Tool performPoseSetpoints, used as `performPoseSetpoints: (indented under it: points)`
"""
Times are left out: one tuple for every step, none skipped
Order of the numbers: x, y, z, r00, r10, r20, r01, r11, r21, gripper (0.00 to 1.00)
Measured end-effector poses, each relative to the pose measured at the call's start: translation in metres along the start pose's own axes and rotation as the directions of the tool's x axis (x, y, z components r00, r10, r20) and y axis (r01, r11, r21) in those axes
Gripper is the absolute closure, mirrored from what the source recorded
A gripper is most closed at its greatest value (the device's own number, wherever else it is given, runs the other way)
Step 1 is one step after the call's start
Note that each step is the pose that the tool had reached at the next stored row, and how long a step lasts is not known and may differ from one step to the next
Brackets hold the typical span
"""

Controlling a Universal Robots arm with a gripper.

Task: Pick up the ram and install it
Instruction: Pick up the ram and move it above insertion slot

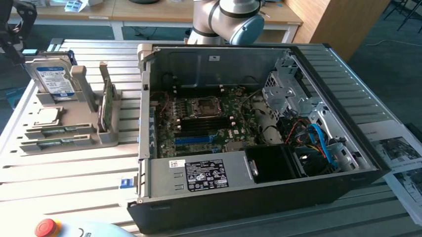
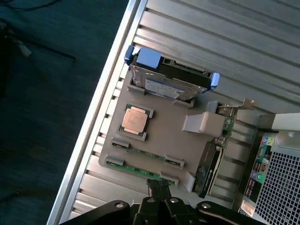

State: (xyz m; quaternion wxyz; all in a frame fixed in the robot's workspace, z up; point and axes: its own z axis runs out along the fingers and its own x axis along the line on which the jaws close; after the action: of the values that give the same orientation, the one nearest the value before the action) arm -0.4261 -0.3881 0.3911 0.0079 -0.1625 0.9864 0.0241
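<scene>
Pincer: we see the pincer [image 2: 158, 187] clenched on nothing, poised over the holder's edge where the ram stands; we judge it apart from the stick.
Ram: the ram [image 2: 140, 169] stands on its long edge in the outermost groove of the gray holder [image 2: 164, 140], which sits on the slatted surface [image 1: 66, 177] at the exterior view's left, just beside the computer case [image 1: 369, 170].
Done: by our reading nothing yet; the ram is not lifted, and we see no stick standing in the board's dark slots [image 1: 197, 126].
Left: the pick-up, the carry into the case and the seating all remain.
Neighbours in the holder: a second green stick [image 2: 145, 153] stands in the next groove, easy to confuse with the ram. Beyond it are a processor chip [image 2: 135, 118], a hard drive [image 2: 164, 84] standing on edge, and an upright card [image 2: 208, 164].
In the way: we think the case wall [image 1: 142, 98] nearest the holder has to be cleared. Inside, the blue cables [image 1: 319, 140] and the power supply [image 1: 197, 173] crowd the board.
Elsewhere: a red button [image 1: 47, 227] and papers [image 1: 402, 148] lie well apart from the work.
</scene>
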Motion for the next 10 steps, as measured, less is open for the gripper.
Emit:
performPoseSetpoints:
  points:
    - [0.0001,-0.0002,0.0,0.9999,-0.012,-0.0005,0.012,0.9999,-0.0002,0.9]
    - [0.0001,-0.0003,0.0,0.9997,-0.023,-0.001,0.023,0.9997,-0.0005,0.9]
    - [0.0002,-0.0005,0.0,0.9994,-0.035,-0.0016,0.035,0.9994,-0.0008,0.9]
    - [0.0002,-0.0007,0.0,0.9989,-0.048,-0.0021,0.048,0.9989,-0.0011,0.9]
    - [0.0003,-0.0008,0.0,0.9982,-0.06,-0.0026,0.06,0.9982,-0.0015,0.9]
    - [0.0003,-0.0009,0.0,0.9974,-0.072,-0.0032,0.072,0.9974,-0.0018,0.9]
    - [0.0004,-0.001,0.0,0.9965,-0.084,-0.0037,0.084,0.9965,-0.0021,0.9]
    - [0.0004,-0.0012,-0.0001,0.9954,-0.096,-0.0043,0.096,0.9954,-0.0024,0.9]
    - [0.0004,-0.0013,0.0,0.9941,-0.108,-0.0048,0.108,0.9942,-0.0028,0.9]
    - [0.0005,-0.0014,0.0,0.9926,-0.121,-0.0053,0.121,0.9926,-0.0031,0.9]
